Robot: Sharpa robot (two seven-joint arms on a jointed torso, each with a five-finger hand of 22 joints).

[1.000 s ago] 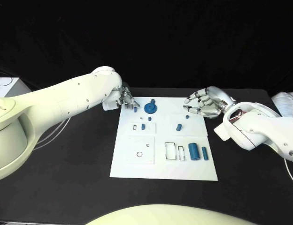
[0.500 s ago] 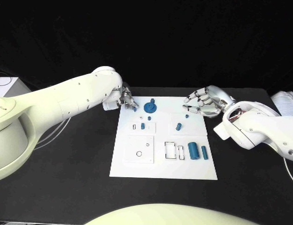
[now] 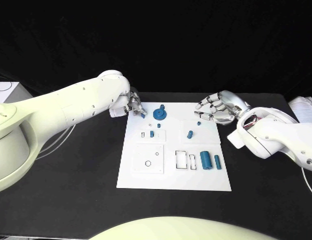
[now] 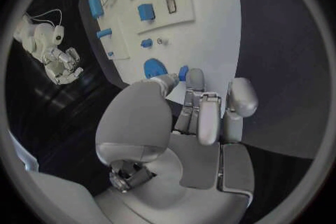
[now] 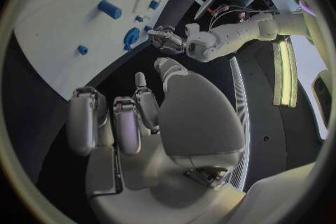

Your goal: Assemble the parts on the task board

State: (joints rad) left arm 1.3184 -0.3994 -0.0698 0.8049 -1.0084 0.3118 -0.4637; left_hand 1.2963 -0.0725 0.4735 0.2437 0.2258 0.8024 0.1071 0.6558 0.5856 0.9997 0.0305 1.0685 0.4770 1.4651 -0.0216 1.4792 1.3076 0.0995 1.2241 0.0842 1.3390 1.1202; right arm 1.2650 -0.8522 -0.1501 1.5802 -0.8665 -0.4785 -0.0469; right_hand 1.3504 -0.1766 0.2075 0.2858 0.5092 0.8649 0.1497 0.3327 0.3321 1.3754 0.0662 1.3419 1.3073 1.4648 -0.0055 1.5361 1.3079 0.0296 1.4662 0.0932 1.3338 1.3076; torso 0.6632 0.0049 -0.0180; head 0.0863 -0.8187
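With the left hand (image 3: 133, 106) around a small blue piece and the right hand (image 3: 217, 109) empty at the board's (image 3: 174, 180) far edge, the left should probably close squarely on that piece (image 3: 159, 115).

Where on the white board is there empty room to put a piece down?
The task board is bare along its near edge, below the square outline and the two blue cylinders. It's crowded at the far end, where the blue disc sits between left hand and right hand.

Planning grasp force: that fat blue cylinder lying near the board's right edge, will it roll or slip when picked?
The fat blue cylinder lies on its side on the task board, so a sideways nudge probably rolls it. It looks rigid, smooth plastic, so possibly slippery. Small, so likely light.
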